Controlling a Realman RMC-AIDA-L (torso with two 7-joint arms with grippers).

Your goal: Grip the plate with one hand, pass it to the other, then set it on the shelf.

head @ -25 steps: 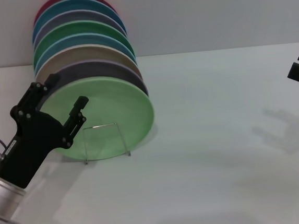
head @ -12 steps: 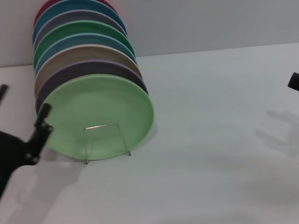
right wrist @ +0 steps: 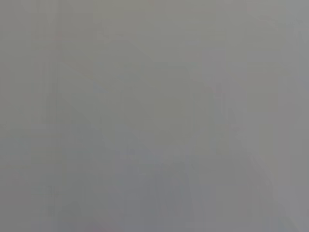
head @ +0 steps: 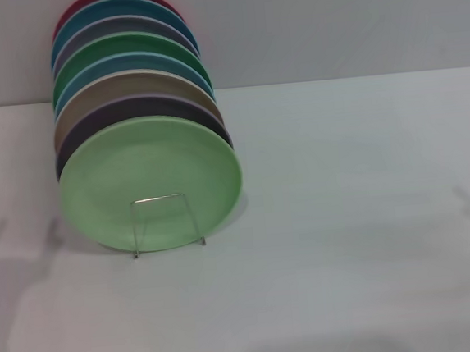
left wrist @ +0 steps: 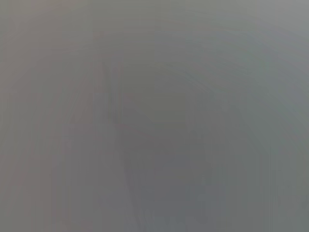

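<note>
The light pastel-green plate (head: 149,183) stands on edge at the front of a row of plates in a wire rack (head: 167,223) on the white table, left of centre in the head view. Behind it stand a lilac plate (head: 147,108), a beige one, a blue one, a darker green plate (head: 129,47) and several more. Neither gripper shows in the head view; only faint shadows lie at the left and right edges of the table. Both wrist views show plain grey with nothing to make out.
The white table (head: 345,216) spreads to the right of and in front of the rack. A pale wall (head: 328,19) rises behind the table.
My left gripper has drawn back from the pastel-green plate and left the view at the left edge. My right gripper has left the view at the right edge. The plates have not moved.
</note>
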